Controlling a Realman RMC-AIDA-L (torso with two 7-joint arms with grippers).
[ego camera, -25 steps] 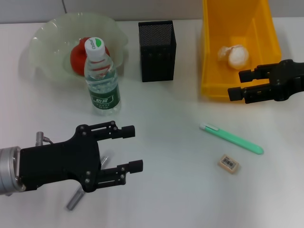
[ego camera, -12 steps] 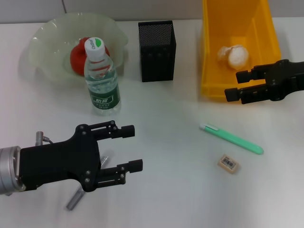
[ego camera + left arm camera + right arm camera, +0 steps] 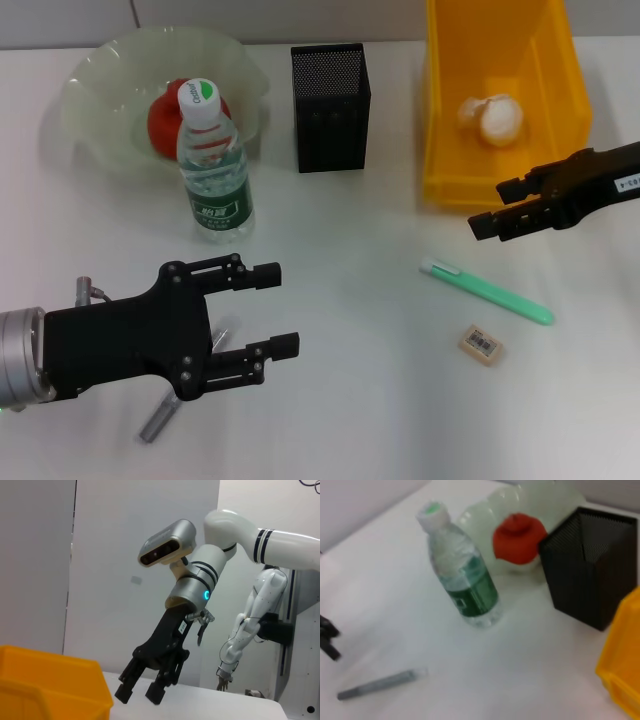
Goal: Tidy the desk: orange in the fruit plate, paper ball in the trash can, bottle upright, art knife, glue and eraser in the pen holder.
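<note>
The orange (image 3: 165, 122) lies in the pale green fruit plate (image 3: 95, 75), and the bottle (image 3: 213, 170) stands upright in front of it. Inside the yellow trash can (image 3: 450, 120) rests the paper ball (image 3: 494, 118). The green art knife (image 3: 487, 290) and the eraser (image 3: 481, 344) lie on the table right of centre. A grey glue stick (image 3: 158, 420) lies partly under my left gripper (image 3: 282, 308), which hovers open at the near left. My right gripper (image 3: 490, 207) is open, just in front of the trash can and above the art knife. The black mesh pen holder (image 3: 330, 105) stands at the back centre.
The right wrist view shows the bottle (image 3: 465, 585), orange (image 3: 519, 537), pen holder (image 3: 587, 565), glue stick (image 3: 380, 684) and a corner of the trash can (image 3: 625, 670). The left wrist view shows the right gripper (image 3: 140, 694) beyond the trash can's rim (image 3: 50, 680).
My right gripper has moved down a little. The left arm has stayed put.
</note>
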